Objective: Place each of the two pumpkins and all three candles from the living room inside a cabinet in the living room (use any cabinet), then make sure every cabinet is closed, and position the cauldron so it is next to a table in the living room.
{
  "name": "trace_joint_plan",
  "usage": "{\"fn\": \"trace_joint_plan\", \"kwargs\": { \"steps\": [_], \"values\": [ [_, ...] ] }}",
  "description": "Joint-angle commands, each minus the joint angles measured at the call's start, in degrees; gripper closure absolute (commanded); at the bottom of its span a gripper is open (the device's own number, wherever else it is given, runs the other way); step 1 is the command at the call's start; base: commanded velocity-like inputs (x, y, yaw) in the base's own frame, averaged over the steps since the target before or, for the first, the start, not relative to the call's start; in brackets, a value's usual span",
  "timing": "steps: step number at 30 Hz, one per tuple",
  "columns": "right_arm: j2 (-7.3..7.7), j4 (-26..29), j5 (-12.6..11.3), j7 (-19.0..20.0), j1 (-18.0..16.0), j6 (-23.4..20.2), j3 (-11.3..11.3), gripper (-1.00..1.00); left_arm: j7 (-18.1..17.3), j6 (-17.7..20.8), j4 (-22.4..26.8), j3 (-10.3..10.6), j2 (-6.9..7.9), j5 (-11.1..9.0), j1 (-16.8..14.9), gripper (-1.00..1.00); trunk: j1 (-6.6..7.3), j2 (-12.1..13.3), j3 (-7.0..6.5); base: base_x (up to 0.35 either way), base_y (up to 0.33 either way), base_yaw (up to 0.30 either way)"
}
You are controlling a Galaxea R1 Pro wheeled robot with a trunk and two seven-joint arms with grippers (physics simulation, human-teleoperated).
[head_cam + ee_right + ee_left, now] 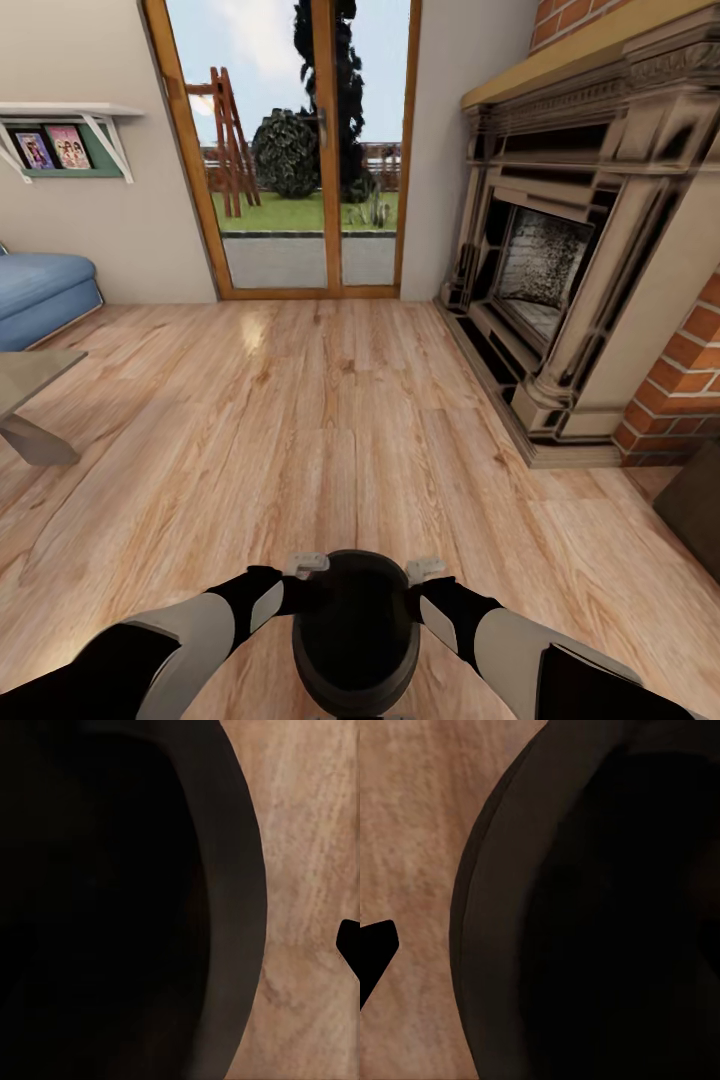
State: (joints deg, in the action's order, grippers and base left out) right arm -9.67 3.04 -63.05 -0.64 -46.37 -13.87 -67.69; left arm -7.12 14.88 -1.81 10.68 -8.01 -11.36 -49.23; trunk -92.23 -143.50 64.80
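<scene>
No text, label, brand, number or sign can be read here. The two colourful covers (52,148) standing in the wall shelf (70,112) in the head view carry pictures, but any lettering on them is too small and blurred to make out. The cauldron (355,630) between the arms bears no marking, and its dark wall in both wrist views shows no writing either.

Table (30,385) cut by the edge — cauldron (355,630) hides fingertips.
</scene>
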Motion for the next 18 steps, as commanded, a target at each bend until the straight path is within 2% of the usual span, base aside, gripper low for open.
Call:
{"fn": "trace_joint_plan", "kwargs": {
  "steps": [1,4,13,18],
  "values": [
    [0.01,0.0,-0.4,-0.1,0.0,-0.2,-0.4,-1.00,-0.2,0.1,-0.1,0.5,0.06,-0.6,-0.1,-1.00,0.01,0.0,0.05,0.013,0.000,0.000],
    [0.01,0.0,-0.4,-0.1,0.0,-0.3,-0.4,-1.00,-0.2,0.1,-0.1,0.5,0.13,-0.6,-0.1,-1.00,0.01,0.0,0.05,0.008,0.000,0.000],
    [0.01,0.0,-0.4,-0.1,0.0,-0.3,-0.4,-1.00,-0.3,0.1,-0.1,0.5,0.18,-0.7,-0.1,-1.00,-0.22,-0.1,2.04,0.000,0.000,0.000],
    [0.01,0.0,-0.4,-0.1,0.0,-0.3,-0.4,-1.00,-0.3,0.2,-0.1,0.5,0.18,-0.7,-0.1,-1.00,-0.22,-0.1,2.04,0.000,0.000,0.000]
  ]
}}
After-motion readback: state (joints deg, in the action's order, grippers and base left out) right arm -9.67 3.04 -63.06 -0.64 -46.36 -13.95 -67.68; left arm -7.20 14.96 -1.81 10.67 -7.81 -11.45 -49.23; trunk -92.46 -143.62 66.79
